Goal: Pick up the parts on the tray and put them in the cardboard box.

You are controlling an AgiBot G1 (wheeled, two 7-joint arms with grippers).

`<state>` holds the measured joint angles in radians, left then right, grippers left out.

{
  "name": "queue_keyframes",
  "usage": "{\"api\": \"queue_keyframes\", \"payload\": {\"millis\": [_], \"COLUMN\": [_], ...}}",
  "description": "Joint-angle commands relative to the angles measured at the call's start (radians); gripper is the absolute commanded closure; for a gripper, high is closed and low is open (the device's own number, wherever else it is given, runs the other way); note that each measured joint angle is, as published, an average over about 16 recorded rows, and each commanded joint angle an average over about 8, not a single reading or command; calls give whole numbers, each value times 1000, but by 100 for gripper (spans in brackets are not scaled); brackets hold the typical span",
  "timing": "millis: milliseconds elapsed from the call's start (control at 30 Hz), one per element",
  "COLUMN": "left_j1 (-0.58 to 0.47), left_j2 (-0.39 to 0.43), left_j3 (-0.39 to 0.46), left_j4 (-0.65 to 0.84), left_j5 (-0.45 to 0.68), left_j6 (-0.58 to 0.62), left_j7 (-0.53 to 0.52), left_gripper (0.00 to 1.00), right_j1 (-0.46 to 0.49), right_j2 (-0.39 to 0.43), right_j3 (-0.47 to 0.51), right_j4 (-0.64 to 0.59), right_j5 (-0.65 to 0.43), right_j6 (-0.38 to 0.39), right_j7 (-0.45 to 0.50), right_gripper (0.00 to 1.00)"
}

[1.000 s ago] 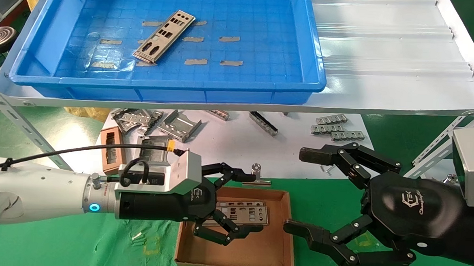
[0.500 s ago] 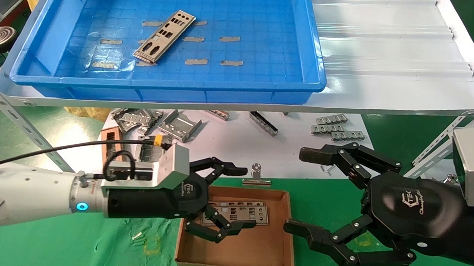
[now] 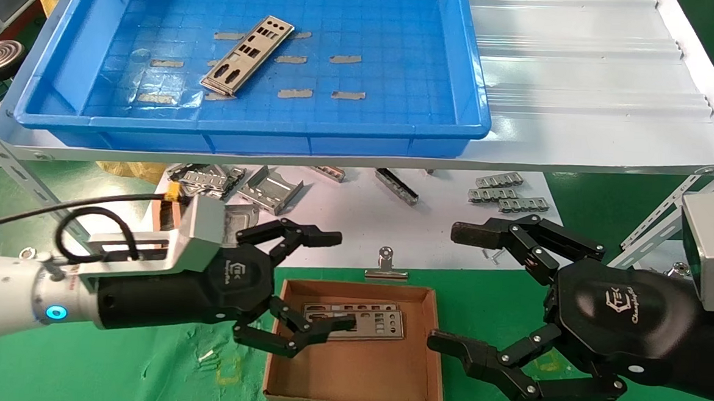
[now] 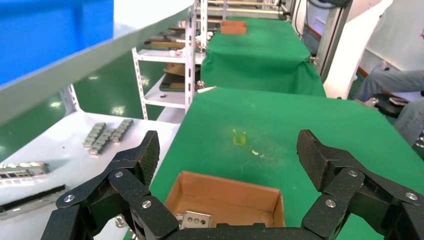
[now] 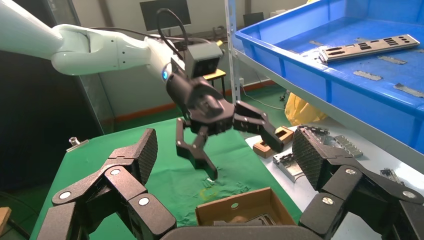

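One plate [image 3: 247, 54] is left on the tray [image 3: 472, 102], lying diagonally on its gridded floor well behind the cardboard box [image 3: 354, 377]. At least one plate [image 3: 360, 320], possibly a small stack, is seen lying flat inside the cardboard box against its far wall, so the task is judged partly done. The left gripper [image 3: 322, 284] is held spread wide and empty at the box's left edge, its lower finger over the boxed plate. The right gripper [image 3: 459, 288] is parked just right of the box, also wide open, with nothing gripped
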<state>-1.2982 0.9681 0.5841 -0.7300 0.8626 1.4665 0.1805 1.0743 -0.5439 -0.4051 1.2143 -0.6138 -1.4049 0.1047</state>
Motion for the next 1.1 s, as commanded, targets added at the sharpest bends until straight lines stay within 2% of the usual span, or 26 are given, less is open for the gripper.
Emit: {"api": "queue_keyframes", "payload": {"millis": [33,1100], "left_j1": [12,199], "left_j2": [-19,-317], "left_j3": [-16,-271], "left_j4": [-29,-492], "left_j5": [-7,-117], "left_j6": [2,26], "left_j7": [-19,-327], "left_gripper": [0,0], "right_j1": [0,0], "right_j2": [0,0], "right_j3": [0,0], "right_j4": [0,0], "right_j5": [0,0], "right_j6": [0,0], "right_j7": [0,0], "right_gripper": [0,0]}}
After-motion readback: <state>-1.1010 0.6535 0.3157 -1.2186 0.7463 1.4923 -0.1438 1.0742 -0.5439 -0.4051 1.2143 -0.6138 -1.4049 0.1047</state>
